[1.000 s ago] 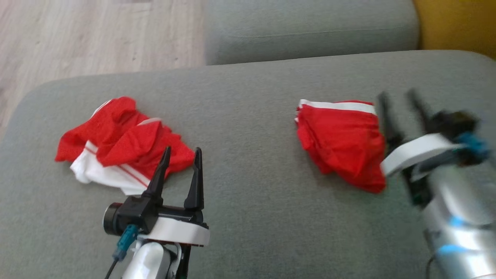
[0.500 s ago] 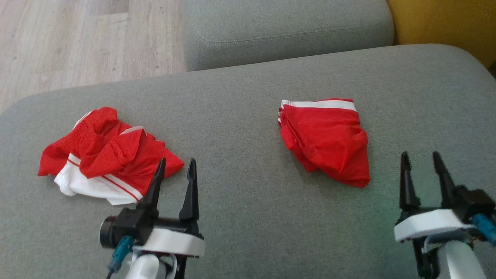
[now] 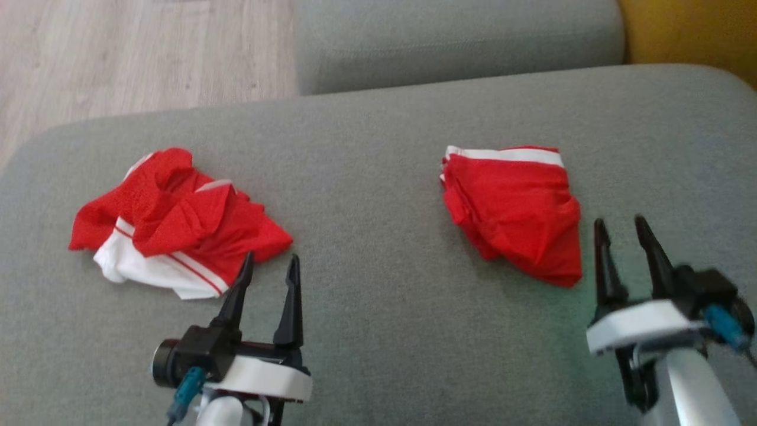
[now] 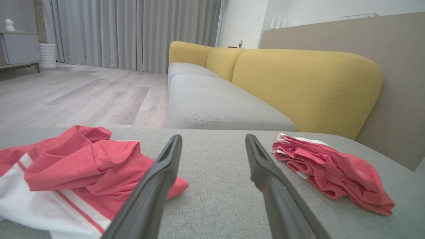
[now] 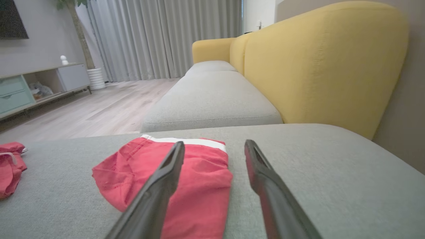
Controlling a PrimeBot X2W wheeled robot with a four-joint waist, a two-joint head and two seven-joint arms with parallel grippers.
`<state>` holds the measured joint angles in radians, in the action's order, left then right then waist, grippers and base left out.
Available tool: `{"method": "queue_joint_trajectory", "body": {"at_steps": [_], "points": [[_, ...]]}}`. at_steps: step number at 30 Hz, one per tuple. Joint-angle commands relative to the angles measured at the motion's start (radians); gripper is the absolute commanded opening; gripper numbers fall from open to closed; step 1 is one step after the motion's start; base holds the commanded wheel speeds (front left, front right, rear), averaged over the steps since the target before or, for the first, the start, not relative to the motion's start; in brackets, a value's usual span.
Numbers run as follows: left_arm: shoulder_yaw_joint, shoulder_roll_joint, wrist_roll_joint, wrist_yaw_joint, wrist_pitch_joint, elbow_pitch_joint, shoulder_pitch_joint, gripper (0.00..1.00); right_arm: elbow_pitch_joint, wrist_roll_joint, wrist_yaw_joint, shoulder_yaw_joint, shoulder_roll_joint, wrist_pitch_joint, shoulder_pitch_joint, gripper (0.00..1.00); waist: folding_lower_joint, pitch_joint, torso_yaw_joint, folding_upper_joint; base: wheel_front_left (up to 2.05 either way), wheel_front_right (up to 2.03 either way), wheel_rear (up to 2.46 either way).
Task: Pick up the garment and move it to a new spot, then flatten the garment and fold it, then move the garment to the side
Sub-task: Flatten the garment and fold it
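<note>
Two red garments lie on the grey sofa cushion (image 3: pixel 378 343). The crumpled red and white garment (image 3: pixel 177 228) is at the left, also seen in the left wrist view (image 4: pixel 76 166). My left gripper (image 3: pixel 271 260) stands open just at its near right corner, nothing between the fingers (image 4: pixel 213 137). The folded red garment (image 3: pixel 514 207) with a white band lies at the right (image 5: pixel 132 172). My right gripper (image 3: pixel 620 222) is open beside its near right corner, above the cushion, holding nothing (image 5: pixel 214 143).
A second grey seat cushion (image 3: pixel 461 47) lies beyond, with a yellow backrest (image 3: pixel 692 29) at the far right. Wooden floor (image 3: pixel 118 53) shows past the cushion's far left edge. Bare cushion lies between the two garments.
My right gripper has drawn back from the folded garment's right side toward the near edge. The left gripper has hardly moved. The head camera has shifted a little.
</note>
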<state>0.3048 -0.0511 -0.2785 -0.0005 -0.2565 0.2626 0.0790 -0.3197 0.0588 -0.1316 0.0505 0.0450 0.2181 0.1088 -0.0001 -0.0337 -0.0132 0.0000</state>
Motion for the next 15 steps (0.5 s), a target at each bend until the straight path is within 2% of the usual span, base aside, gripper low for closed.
{"method": "queue_joint_trajectory", "body": {"at_steps": [1,6,11,15], "points": [[-0.019,0.001,0.009,-0.002,-0.005,-0.030,0.059,1.00,0.023,-0.007,0.001,-0.024,0.005,-0.004,0.077,0.00,0.0001,-0.034,0.021,0.0000,0.00,0.00,0.00],[0.002,0.001,0.014,-0.003,-0.005,-0.033,0.110,1.00,-0.086,-0.039,0.001,0.018,0.005,-0.045,0.218,0.00,0.0001,-0.124,0.071,0.0000,0.00,0.00,0.00],[0.035,0.001,0.007,-0.002,-0.005,-0.031,0.157,1.00,-0.269,-0.080,0.001,0.094,0.005,-0.053,0.363,0.00,0.0001,-0.194,0.124,0.0000,0.00,0.00,0.00],[0.061,0.001,-0.004,0.004,-0.005,-0.031,0.186,1.00,-0.418,-0.161,0.001,0.135,0.014,-0.027,0.448,0.00,0.0001,-0.224,0.157,0.0000,0.00,0.00,0.00]]}}
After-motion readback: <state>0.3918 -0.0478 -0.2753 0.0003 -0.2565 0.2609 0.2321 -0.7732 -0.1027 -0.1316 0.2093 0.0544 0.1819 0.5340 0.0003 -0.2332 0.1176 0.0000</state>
